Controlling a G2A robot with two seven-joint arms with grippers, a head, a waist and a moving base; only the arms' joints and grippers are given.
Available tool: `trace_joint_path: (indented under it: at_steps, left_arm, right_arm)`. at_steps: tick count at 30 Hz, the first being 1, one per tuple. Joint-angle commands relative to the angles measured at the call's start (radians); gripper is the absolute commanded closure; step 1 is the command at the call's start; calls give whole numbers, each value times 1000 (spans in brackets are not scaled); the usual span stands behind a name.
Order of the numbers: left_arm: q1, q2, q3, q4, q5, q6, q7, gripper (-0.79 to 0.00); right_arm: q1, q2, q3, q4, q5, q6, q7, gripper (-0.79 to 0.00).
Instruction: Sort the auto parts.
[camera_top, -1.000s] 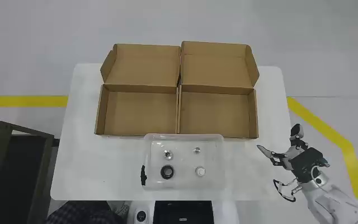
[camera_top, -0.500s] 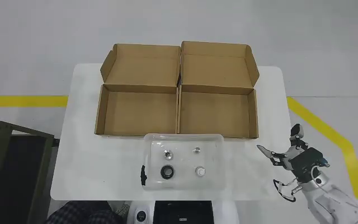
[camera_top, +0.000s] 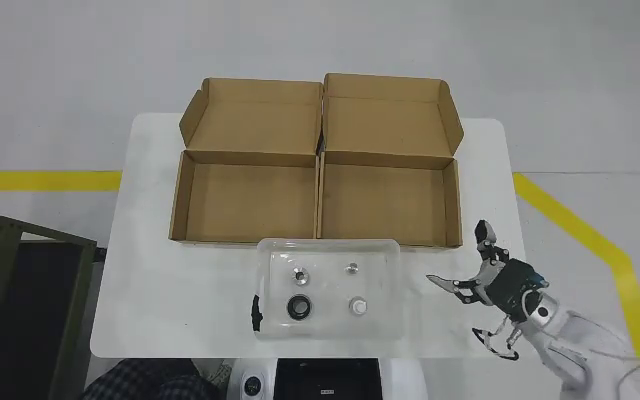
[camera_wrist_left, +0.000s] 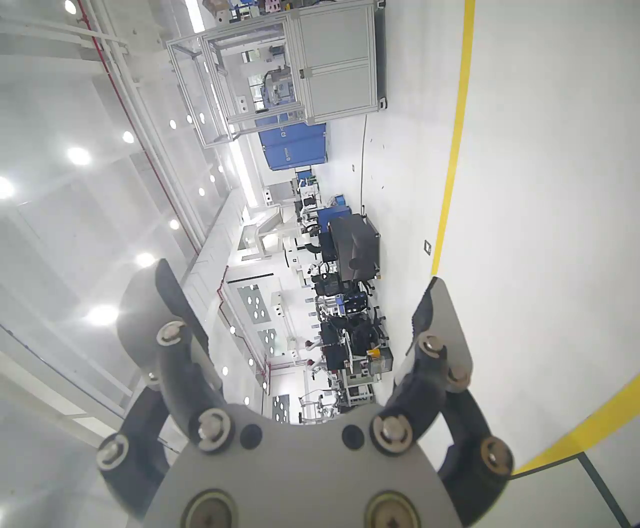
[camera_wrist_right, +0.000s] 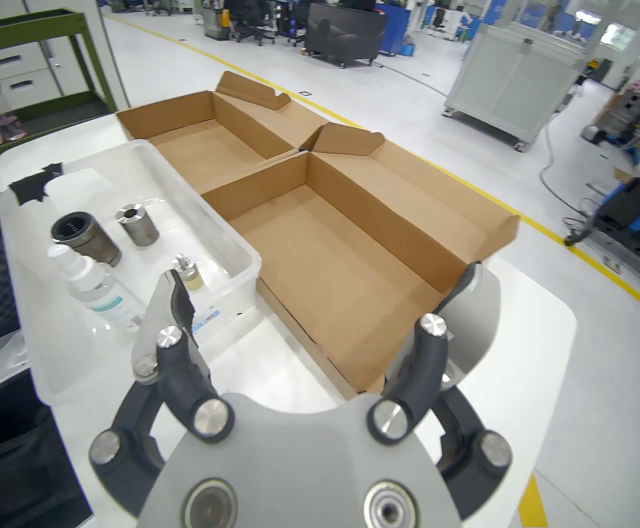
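Hovering at the lower right of the top view, the right pincer (camera_top: 462, 312) stands with its jaws wide apart and nothing between them, near the right end of the tray (camera_top: 330, 243). That spread suits a grasp on an upright part. The left pincer (camera_wrist_left: 300, 280), seen in its own wrist view, is likewise apart and holds nothing. It faces out across the hall rather than the worktop (camera_top: 150, 290), probably parked to leave the other arm room.

The clear tray sits at lower centre of the top view, at the worktop's near edge, and holds all four items upright and apart from one another:
- white bottle (camera_top: 357, 305), lower right in the tray, closest to the right pincer;
- black bushing (camera_top: 298, 307), lower left;
- brass fitting (camera_top: 351, 267), upper right;
- steel sleeve (camera_top: 298, 274), upper left.

Standing them apart leaves finger clearance around each.

Beyond the tray, two cardboard boxes stand side by side with lids folded back, touching along their shared wall: one box at frame left (camera_top: 245, 205), one at frame right (camera_top: 385, 205). Open tops permit drops from above. Sorting has apparently not begun.
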Motion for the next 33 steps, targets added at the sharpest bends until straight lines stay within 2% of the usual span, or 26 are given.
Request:
trace_joint_path:
  at_steps: [1, 10, 19, 26, 33]
  left_arm:
    - [0, 0, 0, 0, 0, 0, 0, -785]
    - [0, 0, 0, 0, 0, 0, 0, -785]
    - [0, 0, 0, 0, 0, 0, 0, -785]
    - [0, 0, 0, 0, 0, 0, 0, -785]
    - [0, 0, 0, 0, 0, 0, 0, -785]
  right_arm:
    - [21, 3, -21, -13, 8, -36, 35, -785]
    - [102, 16, -153, -59, 18, -160, 183, -785]
    - [156, 38, -312, -87, 31, -160, 341, -785]
    - [200, 47, -399, -60, 31, -160, 402, -785]
    - [229, 54, -428, -34, 26, -151, 445, -785]
